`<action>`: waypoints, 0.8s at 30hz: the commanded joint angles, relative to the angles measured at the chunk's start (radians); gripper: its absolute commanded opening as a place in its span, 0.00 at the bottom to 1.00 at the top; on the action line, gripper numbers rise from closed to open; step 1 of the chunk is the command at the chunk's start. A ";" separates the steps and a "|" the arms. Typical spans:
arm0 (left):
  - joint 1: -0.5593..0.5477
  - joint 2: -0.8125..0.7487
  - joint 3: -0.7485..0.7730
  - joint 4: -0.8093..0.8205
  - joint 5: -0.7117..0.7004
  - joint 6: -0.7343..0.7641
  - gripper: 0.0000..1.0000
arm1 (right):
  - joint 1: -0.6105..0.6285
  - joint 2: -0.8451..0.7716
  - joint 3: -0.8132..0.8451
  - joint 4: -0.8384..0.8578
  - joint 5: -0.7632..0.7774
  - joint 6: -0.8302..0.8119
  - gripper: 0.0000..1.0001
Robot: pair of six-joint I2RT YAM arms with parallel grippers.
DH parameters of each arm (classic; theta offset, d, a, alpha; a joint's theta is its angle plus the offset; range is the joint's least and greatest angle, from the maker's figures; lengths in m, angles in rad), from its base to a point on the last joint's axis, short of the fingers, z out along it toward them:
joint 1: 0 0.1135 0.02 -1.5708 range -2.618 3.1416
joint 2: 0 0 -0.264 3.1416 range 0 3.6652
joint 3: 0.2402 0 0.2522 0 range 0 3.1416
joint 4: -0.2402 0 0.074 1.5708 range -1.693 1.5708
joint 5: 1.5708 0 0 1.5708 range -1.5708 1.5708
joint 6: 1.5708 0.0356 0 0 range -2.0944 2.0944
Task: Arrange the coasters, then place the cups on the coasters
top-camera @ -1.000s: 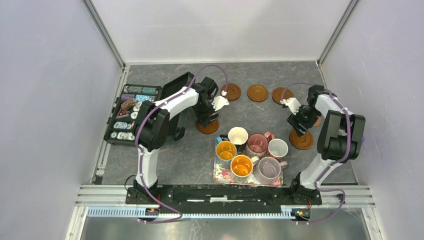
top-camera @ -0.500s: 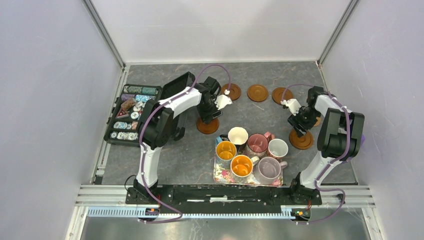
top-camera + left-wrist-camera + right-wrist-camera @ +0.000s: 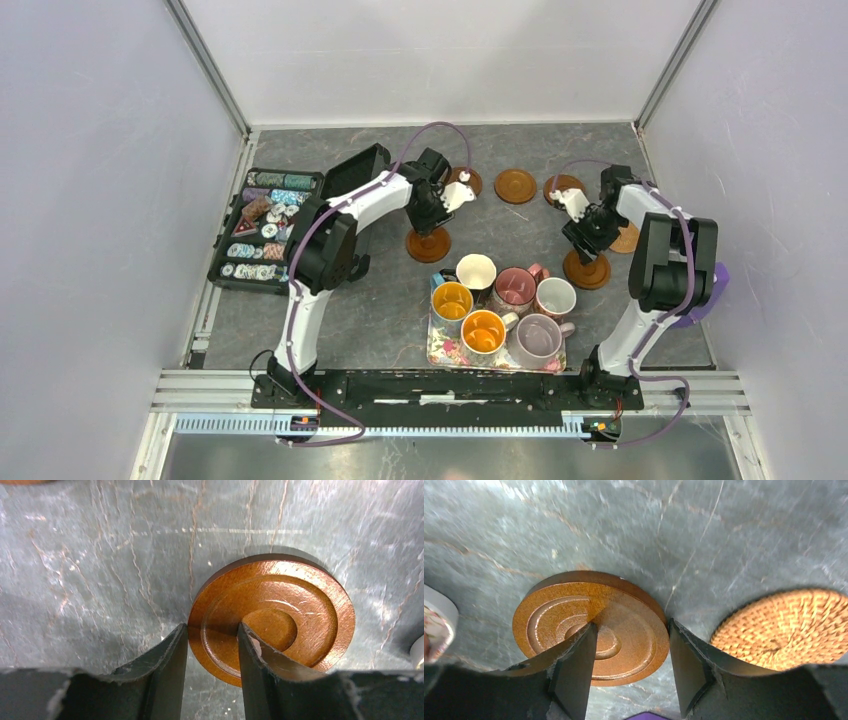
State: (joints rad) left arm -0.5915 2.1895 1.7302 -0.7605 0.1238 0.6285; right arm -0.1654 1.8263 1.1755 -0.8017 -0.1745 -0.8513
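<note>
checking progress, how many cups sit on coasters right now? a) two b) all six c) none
c: all six cups are clustered on or by the floral tray, and the coasters carry no cup.

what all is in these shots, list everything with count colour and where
brown coasters: five, dark brown, ringed; three in a row at the back, two nearer, one at each claw
tan coaster: one, woven tan, right side, beside the right claw's brown one
mugs: six; two orange inside, one pink, one lilac, one cream inside, one white; bunched together front middle
tray: one, floral, under the mugs
chip case: one, black, lid open, left edge, holding multicoloured chips
table: one, grey stone look
arms: two, white and black, reaching in from the near edge
left claw: black fingers part open on a brown coaster, sliding it
right claw: black fingers part open on the other near brown coaster, sliding it
</note>
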 commanded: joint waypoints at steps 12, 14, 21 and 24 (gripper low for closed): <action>-0.048 0.074 0.134 0.084 0.106 -0.110 0.46 | 0.156 0.133 0.057 0.293 -0.182 0.160 0.58; -0.054 0.078 0.134 0.087 0.109 -0.120 0.46 | 0.160 0.138 0.057 0.309 -0.189 0.180 0.57; -0.059 0.093 0.143 0.101 0.125 -0.181 0.46 | 0.218 0.154 0.059 0.354 -0.224 0.253 0.57; -0.059 0.094 0.145 0.105 0.122 -0.189 0.46 | 0.240 0.156 0.055 0.351 -0.238 0.261 0.57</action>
State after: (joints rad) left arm -0.6430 2.2650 1.8389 -0.6968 0.2028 0.5053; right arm 0.0372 1.9152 1.2503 -0.4965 -0.3817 -0.6258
